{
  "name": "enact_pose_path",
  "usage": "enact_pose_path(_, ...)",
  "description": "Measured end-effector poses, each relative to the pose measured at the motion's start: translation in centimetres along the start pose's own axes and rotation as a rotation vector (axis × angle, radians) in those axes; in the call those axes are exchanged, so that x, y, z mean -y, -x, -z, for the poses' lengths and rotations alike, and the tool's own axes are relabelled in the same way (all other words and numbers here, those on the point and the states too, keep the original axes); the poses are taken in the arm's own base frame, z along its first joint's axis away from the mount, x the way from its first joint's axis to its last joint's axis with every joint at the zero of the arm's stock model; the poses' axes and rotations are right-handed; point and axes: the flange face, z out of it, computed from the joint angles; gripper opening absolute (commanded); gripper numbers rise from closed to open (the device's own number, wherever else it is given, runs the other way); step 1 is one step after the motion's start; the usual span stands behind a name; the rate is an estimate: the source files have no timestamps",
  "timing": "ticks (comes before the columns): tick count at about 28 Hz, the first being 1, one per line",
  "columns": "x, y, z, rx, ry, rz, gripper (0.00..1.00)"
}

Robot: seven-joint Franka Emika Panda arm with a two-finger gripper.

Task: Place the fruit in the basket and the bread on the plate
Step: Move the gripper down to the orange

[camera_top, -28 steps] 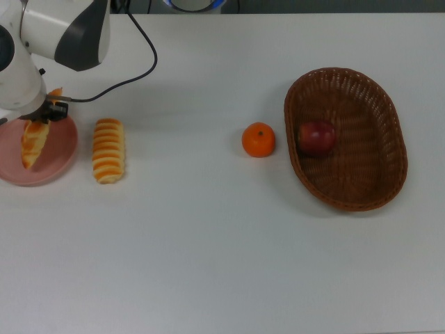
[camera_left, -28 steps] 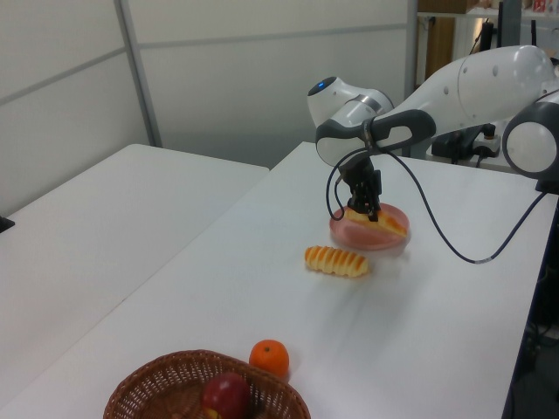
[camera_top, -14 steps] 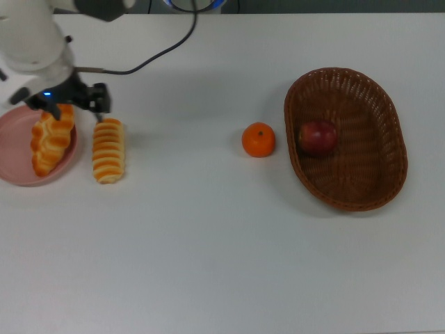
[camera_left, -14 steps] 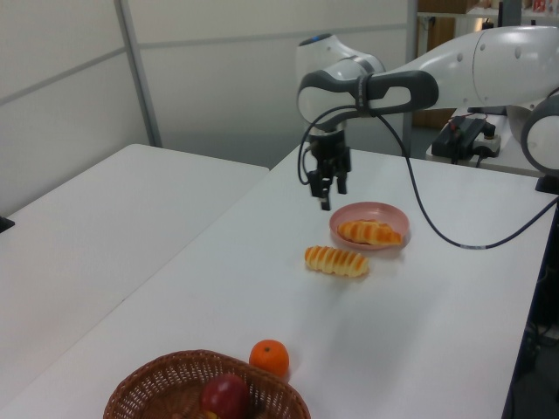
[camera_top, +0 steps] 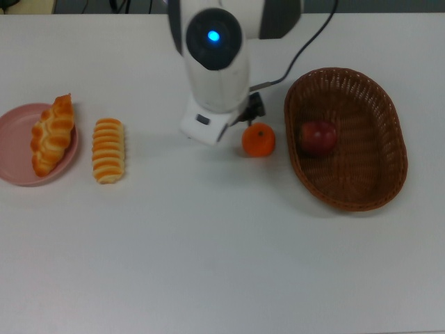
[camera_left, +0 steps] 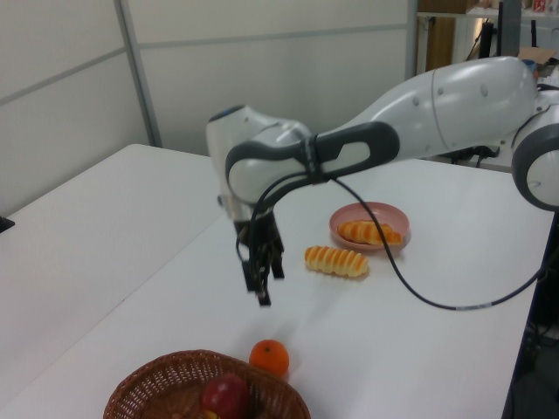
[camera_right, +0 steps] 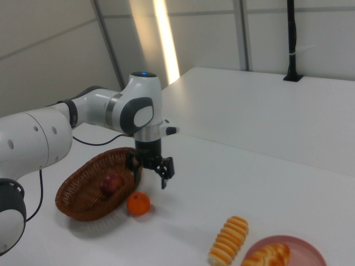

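On the white table (camera_top: pixel 222 264), before grey wall panels (camera_left: pixel 262 70), the fingers (camera_right: pixel 164 176) hang spread, holding nothing.

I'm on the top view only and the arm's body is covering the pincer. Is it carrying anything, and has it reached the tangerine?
Observer: In the left view the pincer is empty. It hangs in the air above the tangerine, with a plain gap between them.
Operator: Are its fingers open enough to go around the fruit?
Observer: In the right view the fingers are spread apart and point down at the table, so it looks open and ready, I'd judge.
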Motion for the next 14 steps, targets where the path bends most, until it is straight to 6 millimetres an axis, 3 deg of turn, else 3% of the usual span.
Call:
enact_pose_path(4,2.4,-0.4,-1.7,0.028,-0.026,-0.010,1.00)
enact_pose_path(14,3.7,-0.8,-4.5,0.077,-0.032,-0.017,1.00)
